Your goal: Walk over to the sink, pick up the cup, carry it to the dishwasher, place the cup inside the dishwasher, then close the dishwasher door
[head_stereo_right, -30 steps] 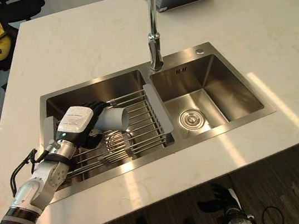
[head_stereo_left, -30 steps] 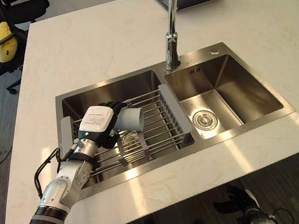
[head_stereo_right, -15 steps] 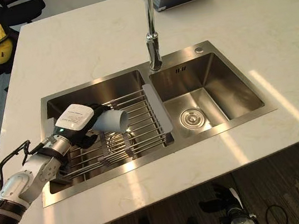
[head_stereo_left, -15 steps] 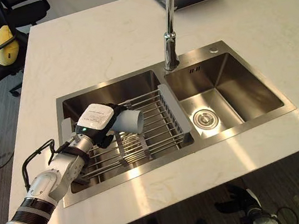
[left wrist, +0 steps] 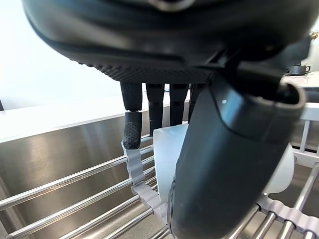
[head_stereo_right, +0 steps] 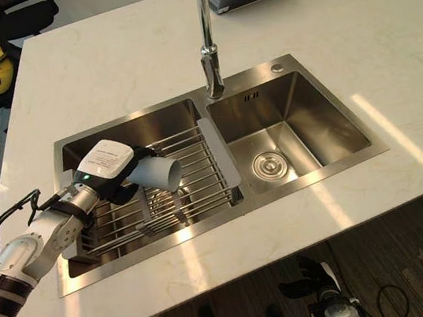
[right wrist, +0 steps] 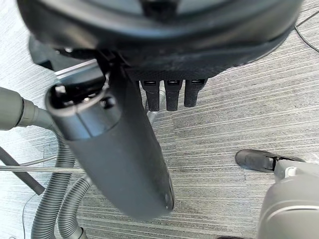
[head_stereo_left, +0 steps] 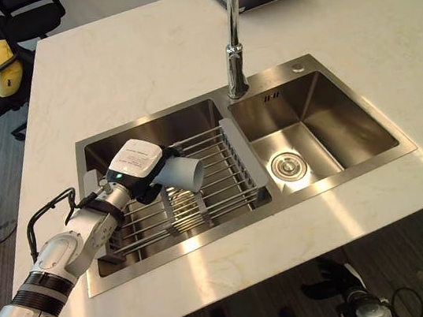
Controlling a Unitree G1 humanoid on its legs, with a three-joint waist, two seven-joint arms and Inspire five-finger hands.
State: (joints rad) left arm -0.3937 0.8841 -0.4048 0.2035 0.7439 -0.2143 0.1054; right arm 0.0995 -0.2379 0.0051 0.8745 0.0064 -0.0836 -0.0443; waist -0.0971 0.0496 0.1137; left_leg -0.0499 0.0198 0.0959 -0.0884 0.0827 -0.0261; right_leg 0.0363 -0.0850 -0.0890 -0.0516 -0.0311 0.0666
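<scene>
Over the wire rack [head_stereo_left: 226,174] in the left basin of the brushed-steel sink [head_stereo_left: 150,120], the pale, smooth, cylindrical cup [head_stereo_left: 183,174] lay sideways with its mouth toward the divider, clasped between the left hand's [head_stereo_left: 136,165] curled fingers and thumb. The right hand [right wrist: 164,45] hung slack-fingered and empty above the ribbed floor [right wrist: 249,109]. The grip was tighter than a second earlier; the forearm had dropped lower.

light: bright, even overhead light is falling on the pale countertop [head_stereo_left: 142,65] | glare: white streaks are shining at lower centre and lower right, another glinting at upper right | sink [head_stereo_left: 325,121]: steel walls are throwing highlights, left basin is sitting darker | left wrist view: upper-left background is washing out white, left hand [left wrist: 164,50] is showing near-black
</scene>
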